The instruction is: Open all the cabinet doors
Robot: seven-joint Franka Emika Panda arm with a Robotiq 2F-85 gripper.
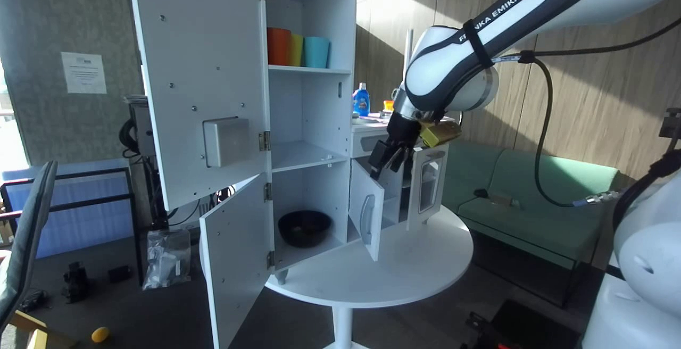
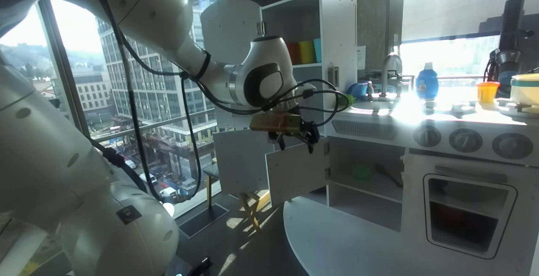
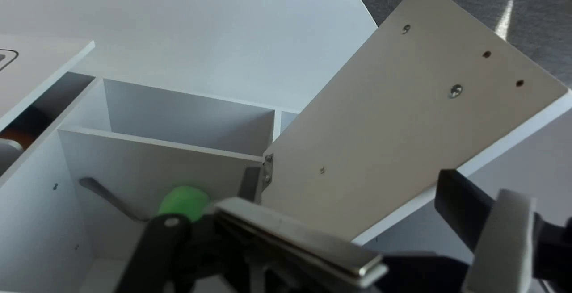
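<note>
Exterior view, far left: the tall upper door [image 1: 202, 51] of the white cabinet [image 1: 327, 109] stands swung out wide with its inner face showing, and the lower door [image 1: 237, 253] stands out beneath it. Right of both, the compartments lie uncovered: on the upper shelf [image 1: 311, 70] an orange cup [image 1: 278, 46], a yellow cup [image 1: 297, 50] and a light blue cup [image 1: 316, 52] stand side by side, and on the bottom sits a dark bowl [image 1: 304, 237]. On the sunlit counter [image 2: 476, 117] beside the cabinet stands a blue bottle [image 2: 427, 83]. Next comes the small door [image 1: 375, 202], swung out over the round white tabletop [image 1: 404, 280], its grey handle [image 1: 366, 221] on the outer face. Behind it, the wrist view shows a green object [image 3: 184, 202] and a dark utensil [image 3: 96, 186] inside the compartment. The hand [image 1: 387, 165] hangs tilted by the top edge of this door in both exterior views, its fingers [image 3: 462, 206] spread wide apart; the wrist view blurs them, so whether they touch the door I cannot fairly tell. Farther right, the windowed door [image 1: 429, 185] stands ajar, a dark gap showing along its edge in the wrist view. A green sofa [image 1: 574, 179] stands at the right, past the tabletop.
</note>
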